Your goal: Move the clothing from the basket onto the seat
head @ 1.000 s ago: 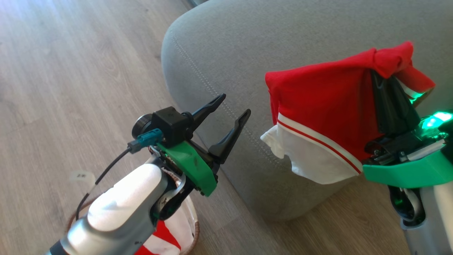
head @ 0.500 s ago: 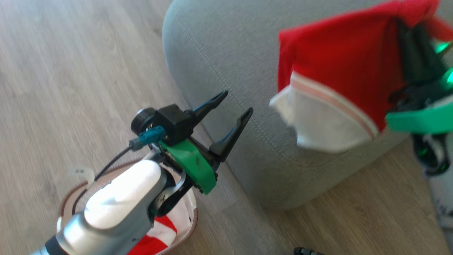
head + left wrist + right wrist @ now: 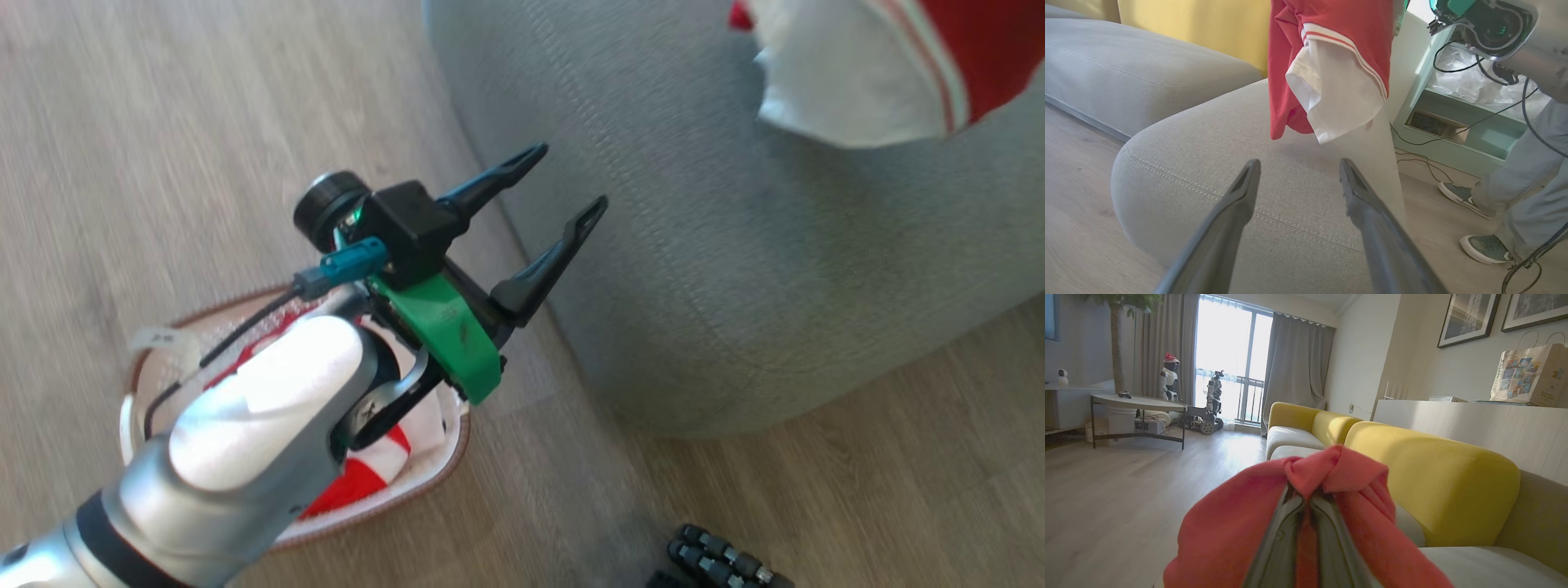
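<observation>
Clothing (image 3: pixel 359 482) in red and white lies bunched in the basket (image 3: pixel 163 376). The basket stands on the wooden floor (image 3: pixel 163 122) just beside the rounded corner of the seat (image 3: pixel 735 286), and the left forearm crosses above it and hides part of its load.

Closer to the seat, the left gripper (image 3: pixel 569 178) hangs over the floor at that same corner. Its two dark fingers (image 3: pixel 1237 212) are spread wide with nothing between them, and they point at the seat's stitched edge without touching it.

Above the seat, further in from the corner, hangs a red garment (image 3: pixel 1331 61) with a white panel and a red-and-white striped band. It is pinched at its top by the right gripper (image 3: pixel 1309 502), whose fingers (image 3: pixel 1278 543) are clenched tight on a knot of the red cloth (the fabric bulges over both sides of them). The garment's white hem dangles low over the grey cushion; whether it brushes the surface cannot be told.

Beyond the seat, on its far side, rise the yellow sofa backs (image 3: pixel 1433 477). Past the seat's end a person's legs (image 3: pixel 1523 179) in pale trousers and grey shoes stand on the floor, near a pale green cabinet (image 3: pixel 1453 122) with trailing black cables.
</observation>
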### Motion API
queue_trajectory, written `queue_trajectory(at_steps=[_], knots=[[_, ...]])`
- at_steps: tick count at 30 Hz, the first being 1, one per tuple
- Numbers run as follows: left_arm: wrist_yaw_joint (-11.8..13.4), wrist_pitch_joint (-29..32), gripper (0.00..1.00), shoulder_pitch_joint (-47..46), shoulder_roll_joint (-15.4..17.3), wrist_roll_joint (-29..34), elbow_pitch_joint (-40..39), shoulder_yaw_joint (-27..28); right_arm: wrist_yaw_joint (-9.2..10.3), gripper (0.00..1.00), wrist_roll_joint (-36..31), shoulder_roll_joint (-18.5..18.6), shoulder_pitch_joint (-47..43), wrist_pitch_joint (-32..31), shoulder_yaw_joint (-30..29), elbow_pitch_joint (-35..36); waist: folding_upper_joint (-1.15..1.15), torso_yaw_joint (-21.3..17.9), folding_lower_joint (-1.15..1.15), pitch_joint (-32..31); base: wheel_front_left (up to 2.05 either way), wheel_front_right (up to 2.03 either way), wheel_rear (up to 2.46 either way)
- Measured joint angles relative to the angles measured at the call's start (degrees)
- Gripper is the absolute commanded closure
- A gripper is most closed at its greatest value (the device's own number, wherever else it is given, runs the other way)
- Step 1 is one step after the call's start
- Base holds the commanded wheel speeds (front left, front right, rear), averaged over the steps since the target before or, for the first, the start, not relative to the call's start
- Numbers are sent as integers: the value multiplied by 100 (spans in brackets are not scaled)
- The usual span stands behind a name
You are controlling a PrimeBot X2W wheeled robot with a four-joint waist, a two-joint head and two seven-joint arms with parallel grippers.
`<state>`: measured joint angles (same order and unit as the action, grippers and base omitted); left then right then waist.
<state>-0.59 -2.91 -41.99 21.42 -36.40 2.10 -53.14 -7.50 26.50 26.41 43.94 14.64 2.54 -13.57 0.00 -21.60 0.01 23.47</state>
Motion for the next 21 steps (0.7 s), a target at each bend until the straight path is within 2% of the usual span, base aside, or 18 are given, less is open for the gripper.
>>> queue_trajectory(at_steps=[9,12,16,21], knots=[[-97,112,0,-343,-14,92,-178,-32,0,100,-15,482,599,0,-219,-1061,0,375,0,604,0,0,0],[-100,114,0,-392,-16,102,-192,-36,0,100,-52,513,650,0,-216,-1322,0,443,-1,702,0,0,0],[-124,114,0,-440,-19,102,-185,-55,-1,100,-120,502,654,-21,-4,-2028,0,554,0,834,0,0,0],[-125,104,0,-472,-20,101,-132,-59,-1,100,37,414,823,-884,247,-2931,0,606,-1,838,0,0,0]])
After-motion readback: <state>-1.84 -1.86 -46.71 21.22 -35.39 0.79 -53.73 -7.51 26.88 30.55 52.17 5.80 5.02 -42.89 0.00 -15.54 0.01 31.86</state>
